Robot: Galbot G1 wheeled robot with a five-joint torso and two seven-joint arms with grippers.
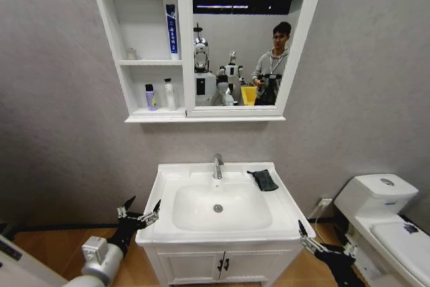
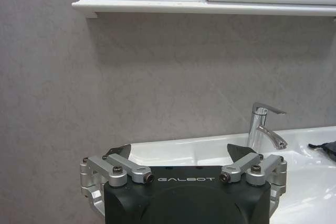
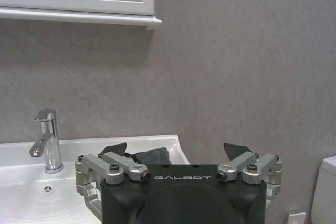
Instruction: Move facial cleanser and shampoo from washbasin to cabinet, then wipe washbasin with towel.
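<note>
Left gripper (image 1: 139, 214) and right gripper (image 1: 316, 241): jaws being held apart, empty, flanking the washbasin (image 1: 168, 230); towel (image 1: 265, 179) lying ahead-left of the right one, by the tap (image 1: 218, 166); two bottles (image 1: 161, 95) already sitting in the cabinet (image 1: 138, 45); towel best pinched mid-fold.

The washbasin (image 1: 285, 214) is sitting in front of me on a white two-door vanity (image 1: 222, 267), its white top taking in an oval bowl (image 1: 220, 208) with a drain at the middle. A chrome tap (image 1: 218, 166) is standing upright on the back rim, centred behind the bowl. The towel (image 1: 265, 179), dark and folded, is lying on the back right corner of the top, just beside the tap and clear of the bowl. Above, the cabinet (image 1: 113, 38) is hanging on the wall; a purple bottle (image 1: 151, 97) and a white bottle (image 1: 170, 95) are standing side by side in its lowest niche, and a blue-and-white tube (image 1: 172, 30) is standing upright in the middle niche.
</note>
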